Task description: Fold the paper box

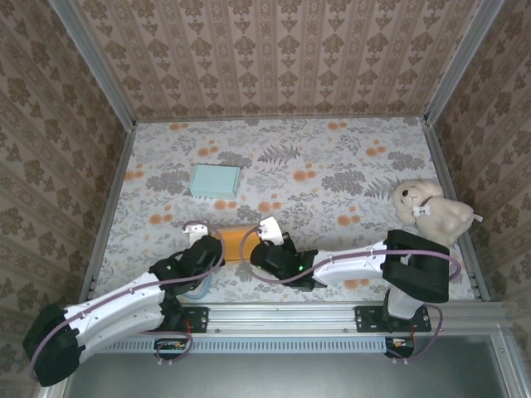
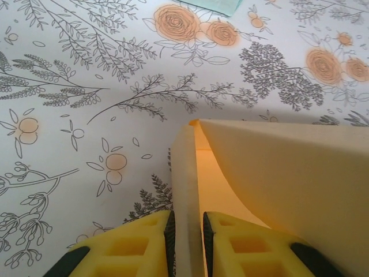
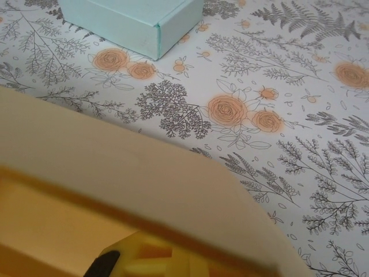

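The paper box [image 1: 233,244] is a yellow-orange carton lying low on the flowered table between my two grippers. My left gripper [image 1: 197,226] sits at its left end. In the left wrist view that gripper [image 2: 186,231] is slightly open around a thin upright side wall of the box [image 2: 288,173], with a yellow finger [image 2: 132,248] on each side of the wall. My right gripper [image 1: 270,226] is at the box's right end. In the right wrist view a broad cream flap of the box [image 3: 115,167] lies across the jaws, and one yellow finger [image 3: 151,259] shows beneath it.
A closed teal box [image 1: 215,181] [image 3: 132,20] lies farther back on the left. A cream teddy bear [image 1: 431,209] sits at the right edge. Patterned walls enclose the table, and a metal rail runs along the near edge.
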You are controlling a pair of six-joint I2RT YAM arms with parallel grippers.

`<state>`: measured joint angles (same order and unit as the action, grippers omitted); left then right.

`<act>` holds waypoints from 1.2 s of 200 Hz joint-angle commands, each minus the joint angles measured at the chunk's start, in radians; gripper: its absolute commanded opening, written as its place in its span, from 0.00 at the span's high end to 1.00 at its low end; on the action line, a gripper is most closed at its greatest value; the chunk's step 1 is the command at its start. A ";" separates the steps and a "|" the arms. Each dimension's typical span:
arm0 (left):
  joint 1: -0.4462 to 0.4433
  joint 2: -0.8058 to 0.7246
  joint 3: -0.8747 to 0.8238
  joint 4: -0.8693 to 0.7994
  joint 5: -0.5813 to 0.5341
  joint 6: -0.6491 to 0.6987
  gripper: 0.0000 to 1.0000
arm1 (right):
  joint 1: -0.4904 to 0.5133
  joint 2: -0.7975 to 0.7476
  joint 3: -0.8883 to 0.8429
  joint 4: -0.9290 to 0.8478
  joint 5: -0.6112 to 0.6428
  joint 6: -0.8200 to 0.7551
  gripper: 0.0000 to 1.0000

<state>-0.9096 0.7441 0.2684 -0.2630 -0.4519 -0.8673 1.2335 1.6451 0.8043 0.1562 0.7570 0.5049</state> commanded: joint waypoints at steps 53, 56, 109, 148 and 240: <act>-0.041 0.004 0.049 -0.025 0.049 0.057 0.73 | 0.026 0.042 0.043 -0.063 0.101 -0.009 0.98; -0.042 0.005 0.049 -0.028 0.047 0.057 0.73 | 0.026 0.041 0.044 -0.066 0.105 -0.010 0.98; -0.070 -0.009 0.065 -0.032 0.067 0.086 0.68 | 0.024 0.031 0.055 -0.103 0.154 -0.022 0.97; -0.106 -0.009 0.081 0.013 0.144 0.127 0.61 | 0.023 0.036 0.063 -0.115 0.172 -0.021 0.97; -0.227 -0.017 0.118 0.025 0.156 0.186 0.49 | 0.020 0.030 0.059 -0.125 0.179 -0.005 0.97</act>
<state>-1.1084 0.7441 0.3325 -0.3080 -0.3004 -0.7261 1.2434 1.6688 0.8436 0.0666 0.9512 0.5022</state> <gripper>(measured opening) 0.504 0.054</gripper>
